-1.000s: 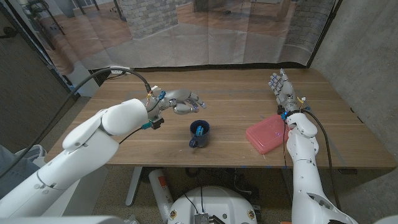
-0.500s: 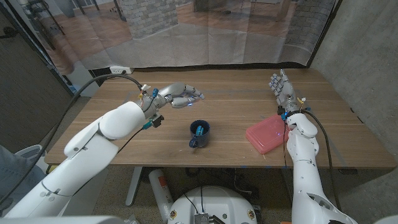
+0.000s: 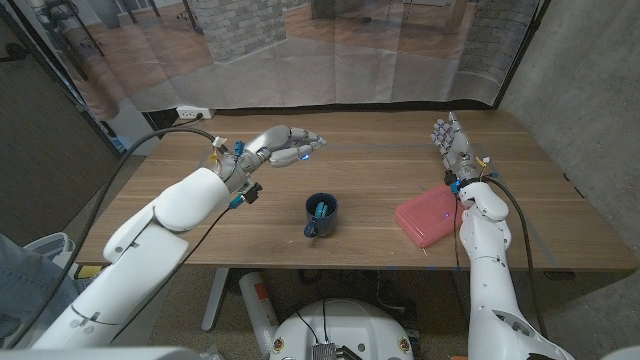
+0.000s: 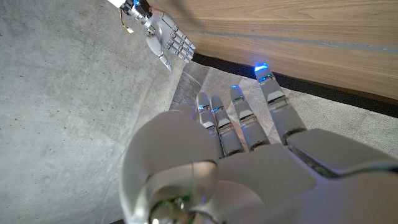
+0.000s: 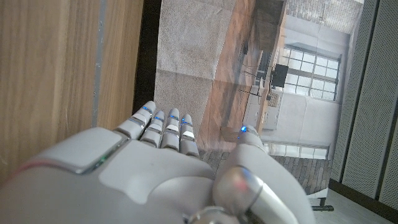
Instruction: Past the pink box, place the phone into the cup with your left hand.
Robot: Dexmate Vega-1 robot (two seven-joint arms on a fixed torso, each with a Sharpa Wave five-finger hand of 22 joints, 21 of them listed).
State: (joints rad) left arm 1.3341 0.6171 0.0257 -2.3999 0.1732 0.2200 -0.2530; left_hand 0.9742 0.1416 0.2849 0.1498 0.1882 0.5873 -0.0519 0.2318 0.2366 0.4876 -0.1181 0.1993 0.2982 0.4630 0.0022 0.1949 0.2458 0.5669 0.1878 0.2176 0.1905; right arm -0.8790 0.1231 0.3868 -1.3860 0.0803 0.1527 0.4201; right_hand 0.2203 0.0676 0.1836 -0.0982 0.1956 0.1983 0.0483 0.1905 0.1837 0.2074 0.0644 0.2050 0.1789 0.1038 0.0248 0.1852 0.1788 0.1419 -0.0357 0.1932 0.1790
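Note:
A dark blue cup [image 3: 321,214] stands near the table's middle front, with a blue phone [image 3: 320,210] upright inside it. A pink box [image 3: 430,215] lies at the right front. My left hand [image 3: 285,147] hovers above the table behind and left of the cup, fingers stretched out and holding nothing; the left wrist view shows the same left hand [image 4: 242,155] with straight fingers. My right hand [image 3: 452,145] stands behind the pink box, fingers extended and apart, empty; the right hand [image 4: 166,37] also appears in the left wrist view.
The wooden table [image 3: 370,160] ends in a far edge below a curtain printed with a room scene. A black cable [image 3: 180,125] loops over my left arm at the table's left rear.
My left hand has risen, staying empty. The phone stays in the cup. The right hand has not moved.

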